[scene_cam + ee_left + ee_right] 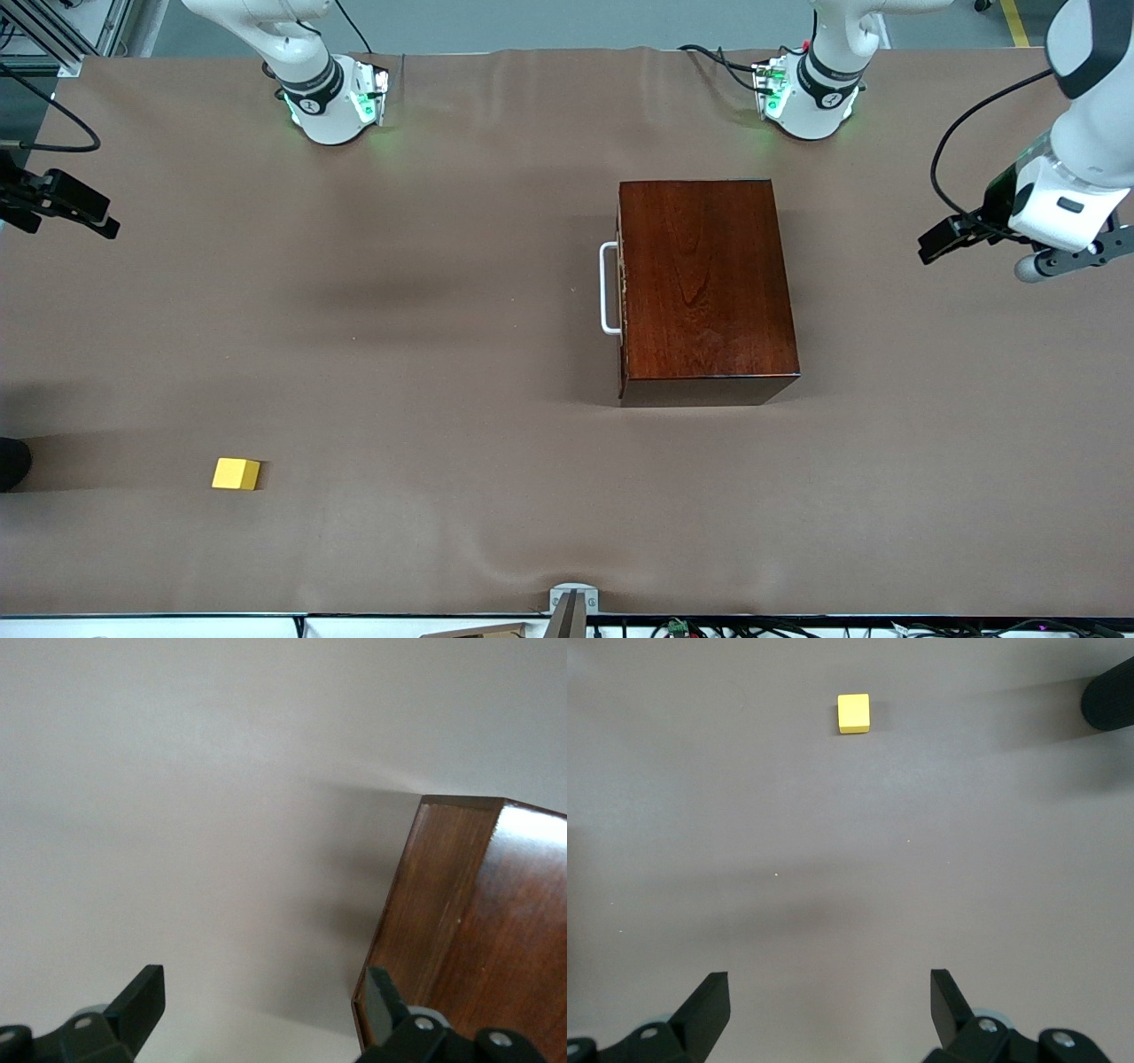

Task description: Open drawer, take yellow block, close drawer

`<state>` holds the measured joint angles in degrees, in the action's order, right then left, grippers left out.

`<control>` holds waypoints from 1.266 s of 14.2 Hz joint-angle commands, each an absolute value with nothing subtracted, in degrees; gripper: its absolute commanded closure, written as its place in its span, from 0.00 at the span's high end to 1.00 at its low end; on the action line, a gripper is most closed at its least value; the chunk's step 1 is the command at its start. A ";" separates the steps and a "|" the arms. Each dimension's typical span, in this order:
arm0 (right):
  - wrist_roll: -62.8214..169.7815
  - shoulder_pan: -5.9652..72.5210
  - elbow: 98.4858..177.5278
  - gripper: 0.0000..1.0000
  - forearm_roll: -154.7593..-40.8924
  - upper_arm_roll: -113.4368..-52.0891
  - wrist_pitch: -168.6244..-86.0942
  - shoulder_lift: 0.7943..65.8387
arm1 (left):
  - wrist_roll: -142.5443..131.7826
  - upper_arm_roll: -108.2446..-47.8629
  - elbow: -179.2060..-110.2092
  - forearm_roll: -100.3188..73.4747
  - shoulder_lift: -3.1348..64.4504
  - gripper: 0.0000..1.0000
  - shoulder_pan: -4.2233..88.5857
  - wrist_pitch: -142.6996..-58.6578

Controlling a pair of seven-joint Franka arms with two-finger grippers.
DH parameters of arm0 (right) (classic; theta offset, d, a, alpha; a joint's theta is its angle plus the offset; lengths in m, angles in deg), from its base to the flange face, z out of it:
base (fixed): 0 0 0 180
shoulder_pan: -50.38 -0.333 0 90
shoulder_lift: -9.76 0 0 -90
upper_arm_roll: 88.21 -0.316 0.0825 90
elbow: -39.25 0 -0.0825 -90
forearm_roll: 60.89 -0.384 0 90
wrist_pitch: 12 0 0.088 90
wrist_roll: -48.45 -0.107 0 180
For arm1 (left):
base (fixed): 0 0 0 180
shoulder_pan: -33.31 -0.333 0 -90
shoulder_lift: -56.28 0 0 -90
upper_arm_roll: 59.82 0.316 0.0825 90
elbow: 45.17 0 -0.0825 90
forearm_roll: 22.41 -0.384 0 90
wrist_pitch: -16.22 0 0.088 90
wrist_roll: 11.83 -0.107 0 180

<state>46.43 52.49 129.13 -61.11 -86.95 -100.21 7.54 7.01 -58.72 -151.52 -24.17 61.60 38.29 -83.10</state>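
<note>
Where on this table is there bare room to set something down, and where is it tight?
Broad bare cloth lies between the yellow block and the wooden box, and from the box toward the front camera. Tightest is in front of the drawer, by its handle, and near the left end effector, open, at the left arm's end.

My left gripper (261,1014) shows black fingers, and close beside it the wooden box (478,921) is a glossy dark reddish-brown with a darker streaked grain and a pale glare along its upper edge. The drawer (622,285) front has the same red-brown tone and carries a plain white handle (609,288). Under both my grippers the table (399,354) is a flat, unpatterned brown. My right gripper (830,1010) also has black fingers, and well ahead of it the yellow block (853,713) is bright yellow, its faces plain. My arms are white with black bands.
</note>
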 commanded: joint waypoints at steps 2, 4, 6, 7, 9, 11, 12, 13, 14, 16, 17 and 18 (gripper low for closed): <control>46.60 52.31 128.81 1.00 -60.54 -87.07 -99.81 7.22 | 0.85 -59.03 -142.57 -23.12 58.92 1.00 37.88 -75.64; 46.69 52.22 128.81 1.00 -60.45 -87.16 -99.89 7.22 | -2.85 -58.94 -139.75 -23.12 58.48 1.00 37.62 -73.00; 46.69 52.22 128.81 1.00 -60.45 -87.16 -99.89 7.22 | -4.53 -58.85 -138.43 -23.12 58.48 1.00 37.61 -71.85; 46.69 52.22 128.81 1.00 -60.45 -87.16 -99.89 7.22 | -4.36 -58.85 -138.16 -23.12 58.48 1.00 37.70 -71.76; 46.69 52.31 128.81 1.00 -60.45 -87.16 -99.89 7.22 | -4.45 -58.94 -136.76 -23.12 58.48 1.00 37.70 -69.84; 46.69 52.31 128.81 1.00 -60.45 -87.16 -99.98 7.22 | -4.71 -59.02 -136.31 -23.12 58.65 1.00 37.88 -68.95; 46.69 52.31 128.81 1.00 -60.45 -87.16 -99.98 7.22 | -4.80 -59.11 -136.40 -23.12 59.09 1.00 37.88 -68.86; 46.69 52.31 128.81 1.00 -60.45 -87.16 -99.98 7.22 | -4.80 -59.20 -136.49 -23.12 59.27 1.00 37.96 -68.42; 46.69 52.40 128.81 1.00 -60.45 -87.16 -99.98 7.22 | -4.63 -59.29 -136.40 -23.20 59.27 1.00 38.14 -67.46; 46.69 52.31 128.81 1.00 -60.45 -87.16 -99.98 7.22 | -4.54 -59.29 -136.14 -23.29 59.18 1.00 38.05 -67.54; 46.69 52.31 128.81 1.00 -60.45 -87.16 -99.98 7.22 | -4.54 -59.29 -136.14 -23.64 59.09 1.00 38.14 -67.54; 46.69 52.31 128.72 1.00 -60.45 -87.16 -99.98 7.22 | -4.54 -59.29 -136.14 -23.91 59.09 1.00 38.31 -67.54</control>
<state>46.47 52.37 129.13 -61.11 -87.03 -100.22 7.54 -3.43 -59.17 -137.57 -24.17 59.51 38.33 -68.93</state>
